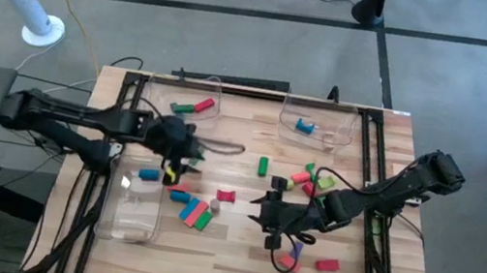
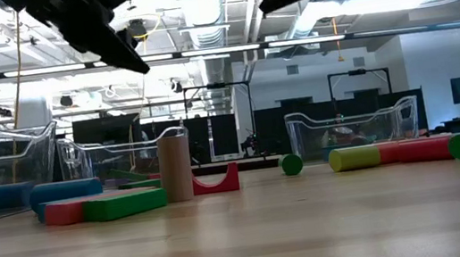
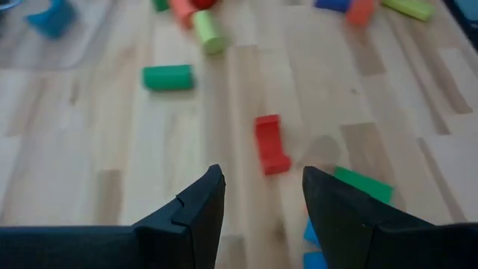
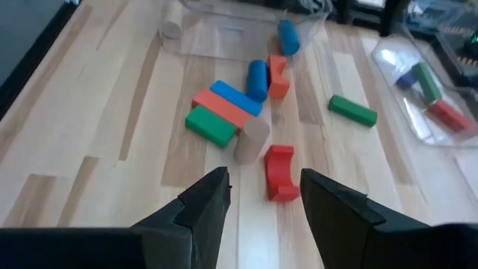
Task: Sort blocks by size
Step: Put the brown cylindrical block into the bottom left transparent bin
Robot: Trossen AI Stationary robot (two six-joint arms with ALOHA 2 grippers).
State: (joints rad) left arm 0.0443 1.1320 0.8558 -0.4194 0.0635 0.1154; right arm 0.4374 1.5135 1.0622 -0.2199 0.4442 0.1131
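Pale wooden surface (image 1: 233, 262): my right end effector (image 4: 263, 196) hovers with fingers spread, empty, the red arch block (image 4: 280, 172) just ahead between them, long axis in line with my reach; left end effector (image 3: 261, 203), also spread, hangs farther off.

The left arm reaches in from its side, stretched nearly straight, its left claw (image 1: 178, 151) raised above the surface — fingers (image 3: 196, 217) parted, nothing between them. The right arm comes in bent at the elbow, angled toward the middle; its right claw (image 1: 268, 217) also hangs clear of the surface — fingers (image 4: 202, 202) spread, gripping nothing. The two claws face each other, well apart.
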